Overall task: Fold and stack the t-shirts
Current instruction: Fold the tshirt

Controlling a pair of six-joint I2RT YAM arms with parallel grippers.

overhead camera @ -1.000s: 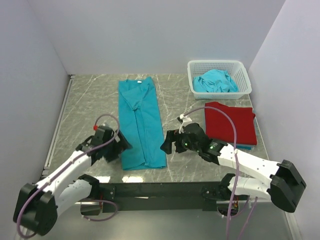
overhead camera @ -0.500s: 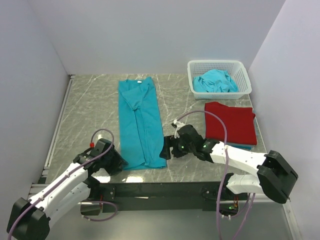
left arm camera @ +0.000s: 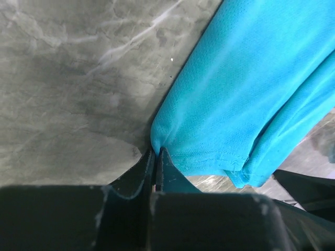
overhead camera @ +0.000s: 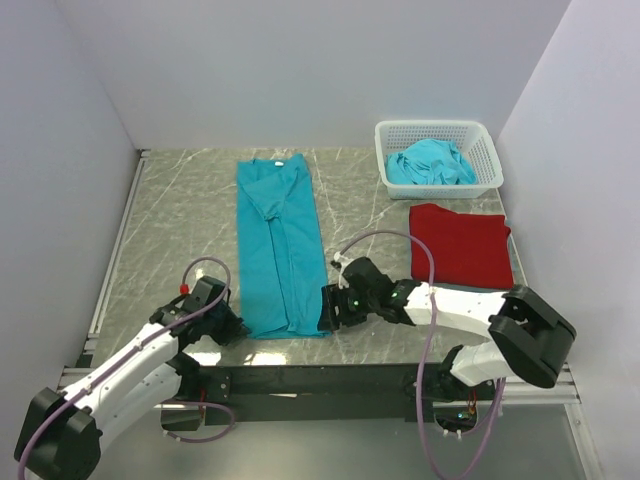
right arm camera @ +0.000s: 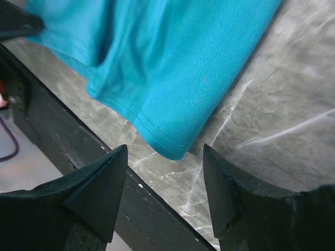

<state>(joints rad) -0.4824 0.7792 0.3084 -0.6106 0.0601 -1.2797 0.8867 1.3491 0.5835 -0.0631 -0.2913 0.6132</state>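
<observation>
The teal t-shirt (overhead camera: 280, 245) lies in a long strip on the table (overhead camera: 180, 210), hem nearest the arms. It looks like light, limp cotton, probably best taken at both hem corners. The left hand (left arm camera: 156, 152) is pinched on the left corner; the right hand (right arm camera: 163, 157) gapes wide over the right one.
</observation>
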